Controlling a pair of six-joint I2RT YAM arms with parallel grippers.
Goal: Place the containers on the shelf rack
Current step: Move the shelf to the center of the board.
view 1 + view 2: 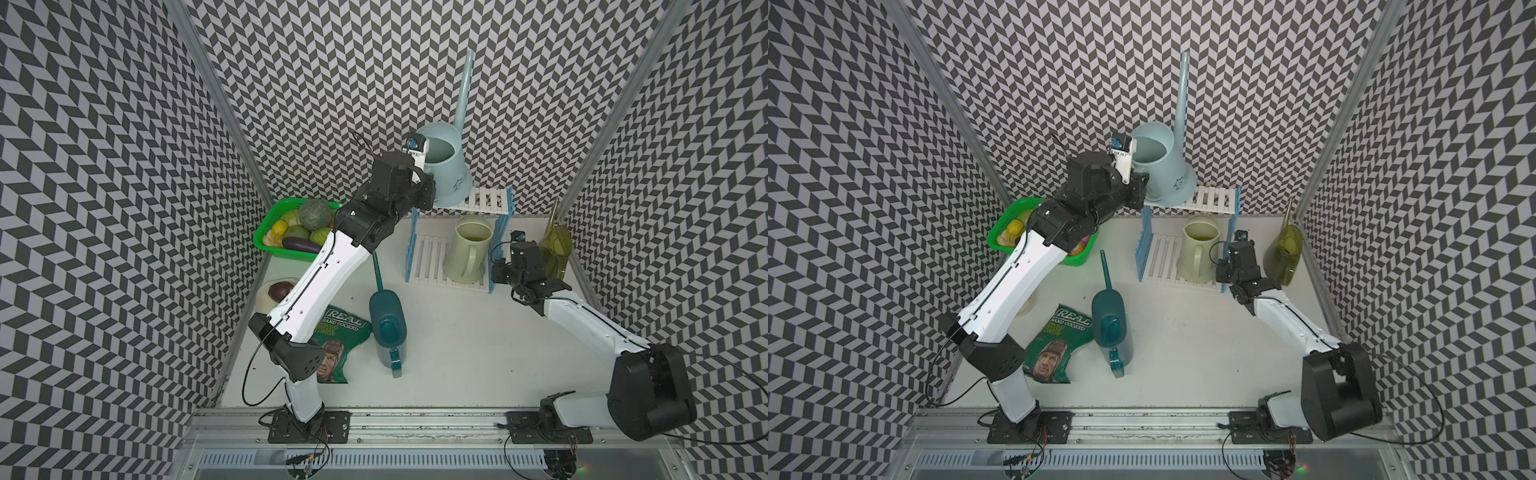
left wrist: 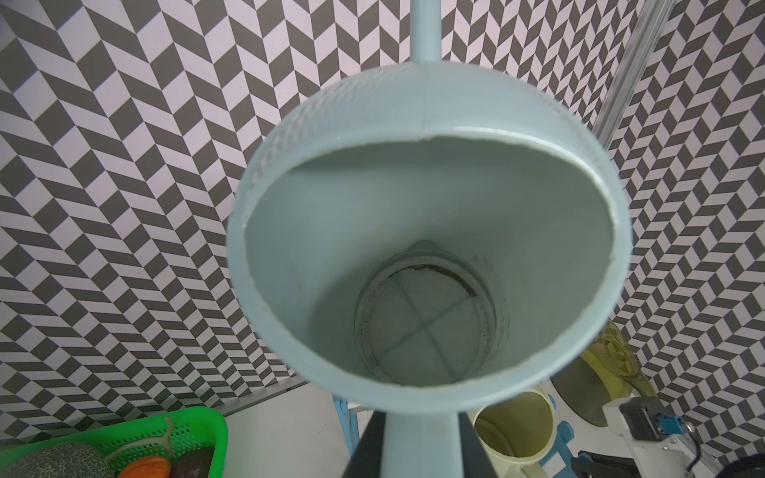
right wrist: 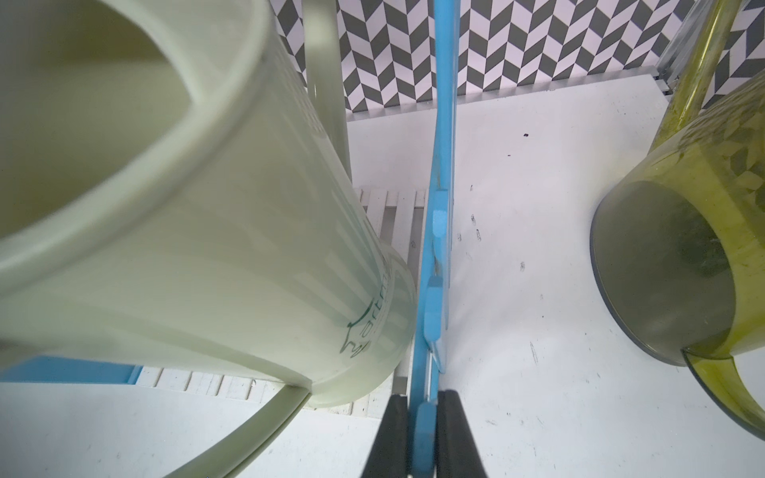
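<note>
Bimanual workcell, seen from overhead and from both wrists. The shelf rack (image 1: 432,257) stands at the back of the white bench (image 1: 457,353), with two white slatted tiers between light blue side frames. The left tool (image 2: 420,445) is pressed together on the loop handle of the light blue can (image 1: 446,166) (image 2: 455,124). This can sits upright at the left end of the upper tier, with its long spout rising against the patterned back wall; whether its base bears fully on the slats cannot be told. The right tool (image 3: 424,438) pinches the lower front part of the rack's right side frame, one dark finger on each face of the blue plastic. The cream can (image 1: 467,253) (image 3: 207,248) stands on the lower tier at its right end, handle toward the front. The olive can (image 1: 555,253) (image 3: 683,248) stands on the bench to the right of the rack, apart from it and close to the side wall. The dark teal can (image 1: 388,324) is on the bench in front of the rack's left side, spout pointing toward the back, just beside a crisp packet (image 1: 340,345). A green basket (image 1: 266,241) of produce occupies the back left corner, partly behind the left arm.
</note>
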